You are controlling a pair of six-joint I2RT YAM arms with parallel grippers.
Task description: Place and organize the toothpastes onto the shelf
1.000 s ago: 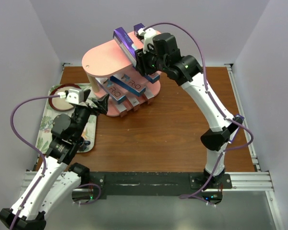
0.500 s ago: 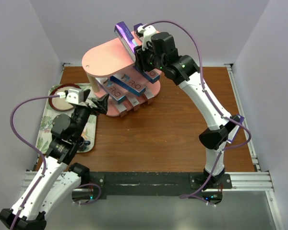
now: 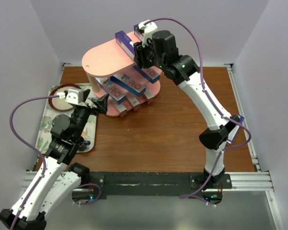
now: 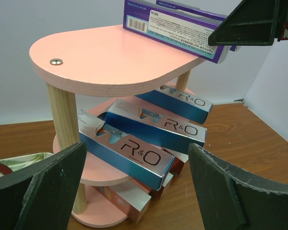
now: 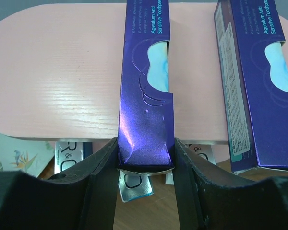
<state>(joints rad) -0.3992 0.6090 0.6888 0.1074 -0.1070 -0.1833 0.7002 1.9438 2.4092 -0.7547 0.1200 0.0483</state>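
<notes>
The pink three-tier shelf (image 3: 103, 60) stands at the back of the table; it also shows in the left wrist view (image 4: 110, 57) and the right wrist view (image 5: 57, 72). My right gripper (image 5: 145, 165) is shut on a purple toothpaste box (image 5: 146, 86) lying on the top board, its near end past the edge; in the top view this box (image 3: 124, 40) is by the gripper (image 3: 140, 51). A second purple box (image 5: 254, 81) lies beside it on the right. Blue R&O boxes (image 4: 134, 153) fill the middle tier, red and white boxes (image 4: 127, 203) the bottom. My left gripper (image 3: 98, 103) is open and empty, left of the shelf.
A floral tray (image 3: 47, 125) lies at the table's left, under my left arm, with a dark-red-rimmed plate on it. Brown tabletop (image 3: 173, 134) spreads in front of the shelf. White walls close in on both sides.
My right gripper has moved further back and up over the top board, taking the purple box with it. The left arm has not moved.
</notes>
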